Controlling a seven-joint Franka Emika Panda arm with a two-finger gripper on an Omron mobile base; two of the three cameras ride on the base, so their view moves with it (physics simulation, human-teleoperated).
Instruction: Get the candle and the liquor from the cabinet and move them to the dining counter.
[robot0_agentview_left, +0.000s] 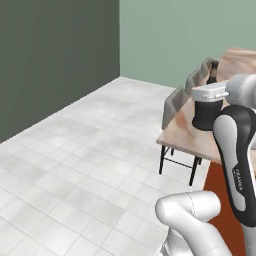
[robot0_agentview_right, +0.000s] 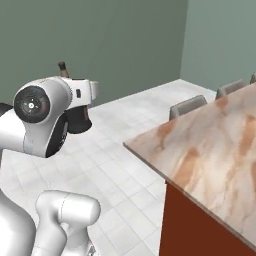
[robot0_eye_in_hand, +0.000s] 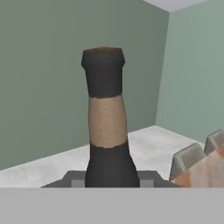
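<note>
My gripper (robot0_agentview_left: 210, 95) is shut on the liquor (robot0_agentview_left: 207, 114), a black bottle with a bulbous body and a thin neck, and holds it upright in the air. In the right base view the liquor (robot0_agentview_right: 78, 120) hangs below the white hand (robot0_agentview_right: 80, 92), over the floor and left of the dining counter (robot0_agentview_right: 210, 145). In the hand view the bottle's neck (robot0_eye_in_hand: 107, 118) rises close up between the fingertips (robot0_eye_in_hand: 73, 180), with its dark cap on top. The dining counter (robot0_agentview_left: 182, 134) has a marble-look top and a red-brown base. The candle and the cabinet are out of view.
Grey chairs (robot0_agentview_left: 175, 102) stand along the counter's far side, one chair (robot0_agentview_right: 187, 106) near its corner. A pale tiled floor (robot0_agentview_left: 85, 165) spreads to the left, bounded by dark green and light green walls.
</note>
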